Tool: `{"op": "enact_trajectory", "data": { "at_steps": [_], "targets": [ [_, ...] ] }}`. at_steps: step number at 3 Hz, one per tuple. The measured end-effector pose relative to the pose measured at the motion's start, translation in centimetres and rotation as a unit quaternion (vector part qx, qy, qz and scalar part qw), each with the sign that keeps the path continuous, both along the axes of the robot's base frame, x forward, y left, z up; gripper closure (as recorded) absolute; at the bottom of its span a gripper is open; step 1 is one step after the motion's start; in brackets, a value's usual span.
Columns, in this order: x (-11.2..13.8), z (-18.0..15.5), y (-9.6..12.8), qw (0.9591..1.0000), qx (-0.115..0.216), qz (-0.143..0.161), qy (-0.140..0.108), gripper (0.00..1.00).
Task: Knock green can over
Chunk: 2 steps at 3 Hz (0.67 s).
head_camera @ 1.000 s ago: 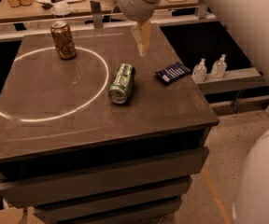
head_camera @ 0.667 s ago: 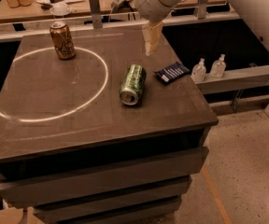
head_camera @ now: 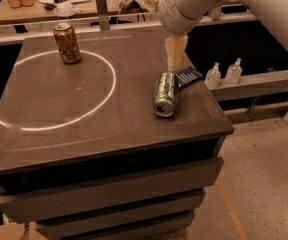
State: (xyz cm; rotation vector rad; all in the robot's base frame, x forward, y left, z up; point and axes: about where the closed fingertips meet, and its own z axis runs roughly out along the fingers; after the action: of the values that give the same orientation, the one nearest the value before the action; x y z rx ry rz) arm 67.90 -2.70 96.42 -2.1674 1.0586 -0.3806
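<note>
You are hanging the claw (head_camera: 175, 51) low over the far right part of the table (head_camera: 59, 134), and it is not showing whether it is spread or pressed together. The green can (head_camera: 166, 94) is lying on its side just below the claw, towards the camera, apart from it. A dark blue packet (head_camera: 189, 76) is lying just beside the claw's tip, and the bronze can (head_camera: 67, 43) is standing upright well off to its other side. The knock is looking done to me, so you are best lifting straight up. Avoid brushing the can, since it is lying near the table's edge and could roll.
</note>
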Motion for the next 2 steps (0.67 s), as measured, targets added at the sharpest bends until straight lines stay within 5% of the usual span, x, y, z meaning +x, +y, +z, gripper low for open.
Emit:
{"op": "enact_trajectory", "data": {
  "at_steps": [1, 2],
  "targets": [
    [-1.75, -3.43, -1.99, 0.9969, -0.041, -0.018, 0.065, 0.00],
    [-2.43, -4.38, -2.89, 0.9935, -0.065, -0.024, 0.090, 0.00]
  ]
}}
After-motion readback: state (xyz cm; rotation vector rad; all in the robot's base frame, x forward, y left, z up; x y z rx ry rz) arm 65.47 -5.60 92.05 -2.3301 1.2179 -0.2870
